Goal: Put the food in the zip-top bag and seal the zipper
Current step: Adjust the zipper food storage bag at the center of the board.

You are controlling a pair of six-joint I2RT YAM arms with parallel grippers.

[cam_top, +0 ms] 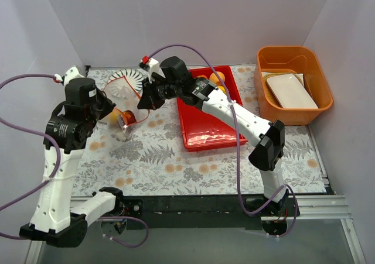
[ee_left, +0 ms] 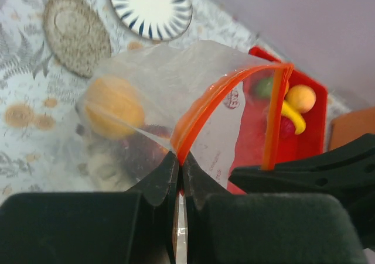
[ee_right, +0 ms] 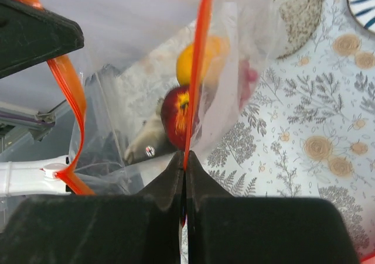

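Grey-and-tan leaf print covers the surface [cam_top: 176, 158], where the orange bin [cam_top: 296, 116] and the red tray [cam_top: 205, 135] sit to the right. The zip-top bag [ee_left: 164, 82] hangs above the surface's left half, lifted clear between the two arms. The left fingers [ee_left: 158, 182] are pressed together on the zipper [ee_left: 222, 85] at one spot, and the right fingers [ee_right: 167, 185] are pinched shut on the same strip further along. Held this way, the strip bows apart between them, so the mouth looks unsealed. The grip appears meant to keep the floppy mouth up and its contents sunk to the bottom, ready for lining up the two tracks.

Counted: one bin, one tray, one bag, one striped plate [ee_left: 150, 6] and one woven coaster [ee_left: 76, 33]. Inside the bag show one orange fruit [ee_left: 114, 106], one red apple [ee_right: 176, 117], one silver fish [ee_right: 143, 147] and a dark mass that cannot be named. The tray holds at least four pieces: a yellow-orange fruit [ee_left: 302, 97], a yellow curved piece [ee_left: 293, 119], a green piece [ee_left: 265, 87] and a reddish piece [ee_left: 286, 128].
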